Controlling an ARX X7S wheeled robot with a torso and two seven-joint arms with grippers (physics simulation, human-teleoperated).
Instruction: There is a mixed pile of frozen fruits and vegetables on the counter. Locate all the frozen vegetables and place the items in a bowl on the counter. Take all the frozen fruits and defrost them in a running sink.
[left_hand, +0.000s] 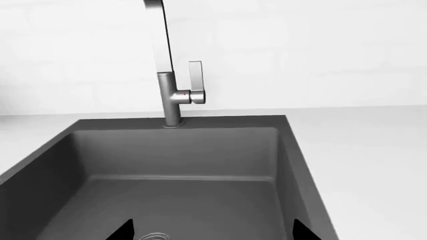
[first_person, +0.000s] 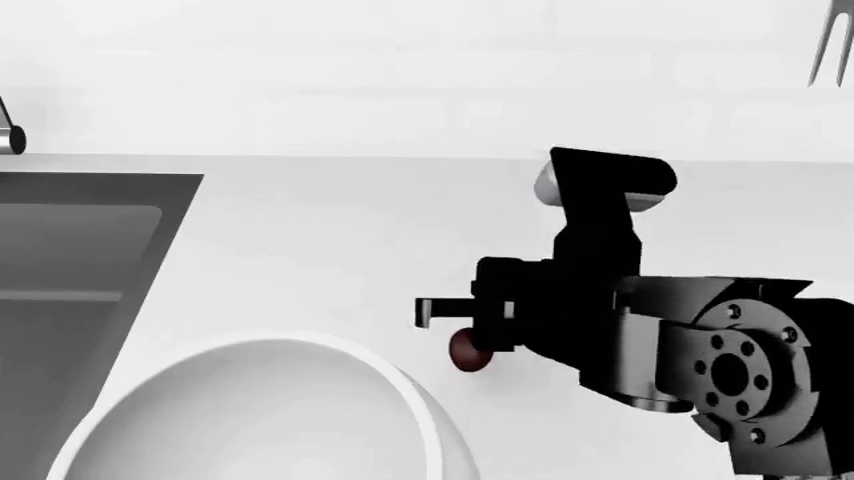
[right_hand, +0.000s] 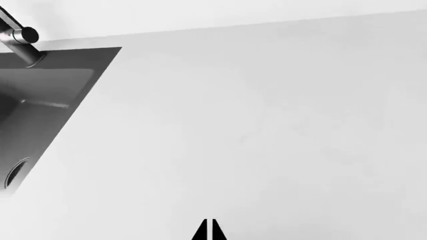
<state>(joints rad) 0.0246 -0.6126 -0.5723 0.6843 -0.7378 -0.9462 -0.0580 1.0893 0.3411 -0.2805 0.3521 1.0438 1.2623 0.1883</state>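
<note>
Dark red and round, the small fruit (first_person: 469, 350) sits at lower centre of the head view, on the white counter (first_person: 334, 250) just beside the bowl (first_person: 267, 420). You have the right gripper (first_person: 461, 320) directly over it; its tips (right_hand: 209, 230) show pressed together in the wrist view, though whether the fruit is caught cannot be told. Judge it light, hard and prone to roll: pinch across its widest part. Left gripper (left_hand: 213, 232) hangs spread over the sink (left_hand: 173, 200), below the tap (left_hand: 172, 95). Bowl rim crowds your path toward the basin.
</note>
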